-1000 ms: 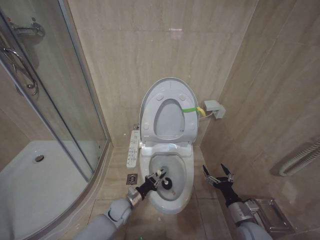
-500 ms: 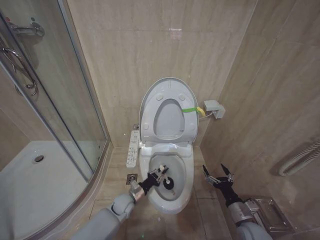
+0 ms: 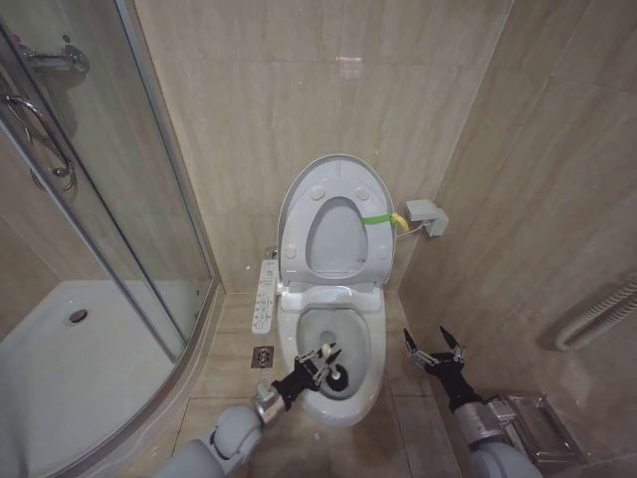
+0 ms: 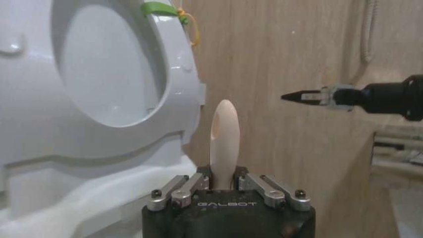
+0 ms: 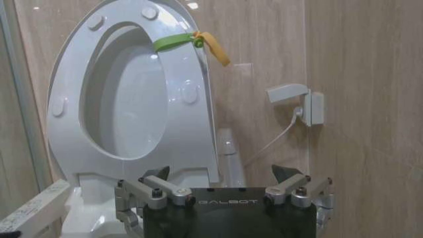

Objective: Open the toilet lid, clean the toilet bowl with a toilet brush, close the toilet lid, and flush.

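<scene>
The toilet lid (image 3: 333,214) stands raised against the wall, with the ring seat up against it and a green-yellow strap (image 3: 378,218) on its right edge. Below it the white toilet bowl (image 3: 370,344) lies open. My left gripper (image 3: 320,360) reaches over the bowl's front left rim, shut on the toilet brush (image 3: 336,376), whose dark head sits low inside the bowl. In the left wrist view the pale handle (image 4: 223,134) rises between my left gripper's (image 4: 223,178) fingers. My right gripper (image 3: 428,344) hangs open and empty to the right of the bowl. The right wrist view faces the lid (image 5: 191,114) and strap (image 5: 175,40), with my right gripper (image 5: 221,173) open.
A bidet button panel (image 3: 266,295) runs along the bowl's left side, with a floor drain (image 3: 262,356) in front of it. A glass shower enclosure (image 3: 109,199) fills the left. A wall box (image 3: 426,214) with a cable sits right of the lid. A metal rack (image 3: 532,423) is at lower right.
My left gripper has drawn the brush back toward the bowl's front, and the brush head now sits lower in the head view. The right arm has not moved.
</scene>
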